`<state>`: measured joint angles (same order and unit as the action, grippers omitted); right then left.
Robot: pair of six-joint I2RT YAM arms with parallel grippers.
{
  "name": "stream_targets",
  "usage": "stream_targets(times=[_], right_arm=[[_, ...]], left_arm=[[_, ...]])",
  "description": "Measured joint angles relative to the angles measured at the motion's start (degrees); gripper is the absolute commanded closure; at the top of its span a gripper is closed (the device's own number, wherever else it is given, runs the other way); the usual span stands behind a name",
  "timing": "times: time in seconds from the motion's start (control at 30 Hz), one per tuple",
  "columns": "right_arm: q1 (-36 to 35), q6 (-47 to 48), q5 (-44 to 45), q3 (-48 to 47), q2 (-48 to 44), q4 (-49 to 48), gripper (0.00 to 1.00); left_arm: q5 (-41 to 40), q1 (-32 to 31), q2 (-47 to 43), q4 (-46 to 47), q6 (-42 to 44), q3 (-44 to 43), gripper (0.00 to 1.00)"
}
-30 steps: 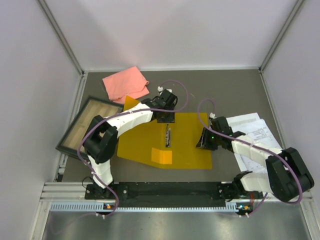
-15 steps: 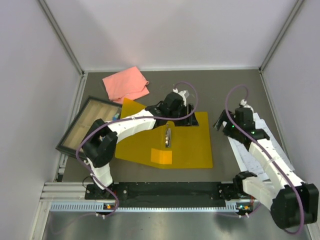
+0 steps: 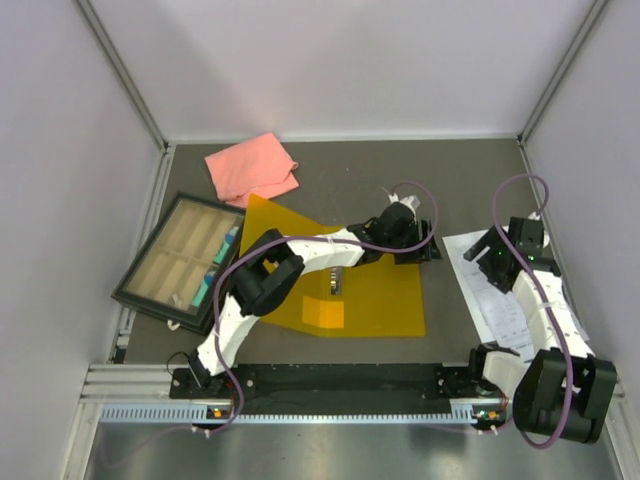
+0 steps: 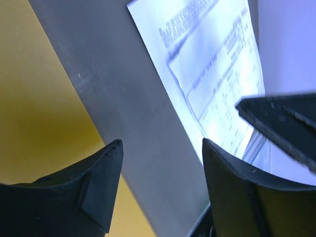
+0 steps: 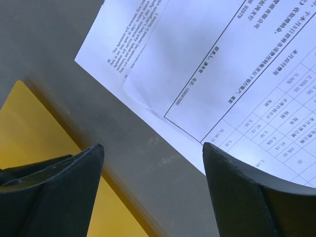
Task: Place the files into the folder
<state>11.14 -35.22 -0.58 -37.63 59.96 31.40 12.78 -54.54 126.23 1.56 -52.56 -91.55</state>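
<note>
Top external: grey table (image 3: 330, 190), pale walls (image 3: 340, 70); folder (image 3: 385, 295) beside files (image 3: 490, 300); left gripper (image 4: 160, 145), right gripper (image 5: 153, 148) wide.

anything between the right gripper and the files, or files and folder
Nothing between the right gripper and the files. The left gripper hangs over the gap between files and folder, its arm stretched above the folder.

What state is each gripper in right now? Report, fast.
Left gripper: open, holding nothing, above the table between the folder and the files.
Right gripper: open, holding nothing, above the files' edge.
</note>
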Motion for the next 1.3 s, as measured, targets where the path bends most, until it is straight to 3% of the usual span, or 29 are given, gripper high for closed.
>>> stream_targets(times=[0.23, 0.53, 0.67, 0.87, 1.3], right_arm=[[0.94, -1.75, 0.92, 1.18, 0.87, -2.36, 0.43], [1.09, -2.14, 0.79, 2.75, 7.17, -5.84, 0.46], [2.08, -2.08, 0.85, 3.52, 7.45, -6.75, 0.46], [2.99, -1.53, 0.72, 3.54, 10.78, -8.31, 0.46], [3.02, -0.09, 0.70, 4.61, 11.67, -9.64, 0.46]], left_arm=[[-11.08, -1.57, 5.40, 2.45, -5.22, -6.75, 0.41], [-20.26, -3.50, 14.58, 3.08, -8.76, -17.84, 0.40], [-23.23, -4.20, 15.87, 0.85, -9.42, -18.91, 0.40], [-23.52, -4.37, 17.29, -1.66, -12.83, -21.24, 0.39], [-18.97, -3.80, 19.67, 1.88, -22.82, -22.80, 0.36]])
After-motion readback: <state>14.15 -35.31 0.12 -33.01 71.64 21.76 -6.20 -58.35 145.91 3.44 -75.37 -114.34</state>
